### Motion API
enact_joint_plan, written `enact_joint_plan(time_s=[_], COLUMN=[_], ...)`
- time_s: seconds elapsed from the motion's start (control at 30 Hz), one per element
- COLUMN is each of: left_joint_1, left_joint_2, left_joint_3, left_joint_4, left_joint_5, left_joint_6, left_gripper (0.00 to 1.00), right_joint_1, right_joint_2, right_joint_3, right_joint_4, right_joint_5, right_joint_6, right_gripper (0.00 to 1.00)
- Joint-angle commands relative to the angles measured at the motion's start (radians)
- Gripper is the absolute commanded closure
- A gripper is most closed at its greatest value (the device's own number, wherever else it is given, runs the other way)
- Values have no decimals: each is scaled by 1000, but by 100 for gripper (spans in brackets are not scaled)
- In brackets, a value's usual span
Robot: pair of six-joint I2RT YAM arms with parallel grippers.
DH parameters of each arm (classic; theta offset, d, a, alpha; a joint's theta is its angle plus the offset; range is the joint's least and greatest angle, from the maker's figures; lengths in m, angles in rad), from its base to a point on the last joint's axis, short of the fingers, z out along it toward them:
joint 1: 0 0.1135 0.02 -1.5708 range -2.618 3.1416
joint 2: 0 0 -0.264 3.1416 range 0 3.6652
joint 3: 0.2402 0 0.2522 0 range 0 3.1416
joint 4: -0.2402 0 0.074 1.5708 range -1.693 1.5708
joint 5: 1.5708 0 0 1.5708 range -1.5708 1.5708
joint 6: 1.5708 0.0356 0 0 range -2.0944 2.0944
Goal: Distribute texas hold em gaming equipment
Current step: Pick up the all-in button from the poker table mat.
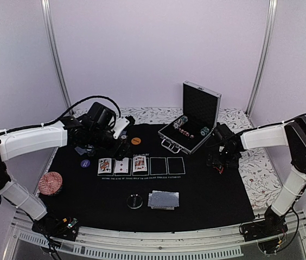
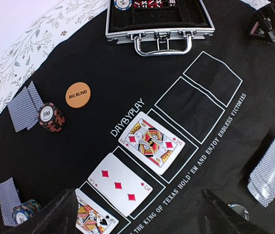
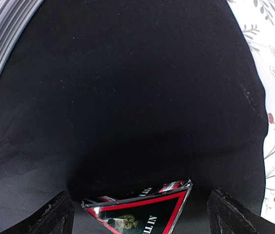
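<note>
Face-up glossy cards (image 1: 121, 166) sit in white-printed boxes on the black felt mat (image 2: 79, 161): a king of diamonds (image 2: 150, 142) beside a three of diamonds (image 2: 120, 184). The flat round orange disc (image 2: 78, 94) reads BIG BLIND, with a striped chip stack (image 2: 49, 117) just beside it. Left fingers (image 2: 54, 214) are spread wide and empty. Right fingers (image 3: 49, 214) are spread too, straddling the shiny red-edged black triangle (image 3: 142, 207) on the mat
</note>
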Motion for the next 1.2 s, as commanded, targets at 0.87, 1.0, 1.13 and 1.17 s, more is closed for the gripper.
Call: enact_joint_plan(time_s=[0.87,1.0,1.13,1.17], left_joint_1=[13,20,34,39], left_joint_2=[-44,-51,-53,-53], left_joint_3=[-22,-24,-26,-26], left_joint_4=[-10,-8,1,3], left_joint_5=[7,13,27,32], left_joint_6=[22,21,16,12], left_gripper=[14,14,14,14], right_joint_1=[28,28,31,34], right_joint_2=[1,-40,-77,-84], right_joint_3=[27,28,25,25], right_joint_4=[-25,-25,-29,-29], right_joint_5=[-13,-43,-95,-107], right_joint_6=[-118,-150,-175,-180], right_gripper=[49,50,55,56])
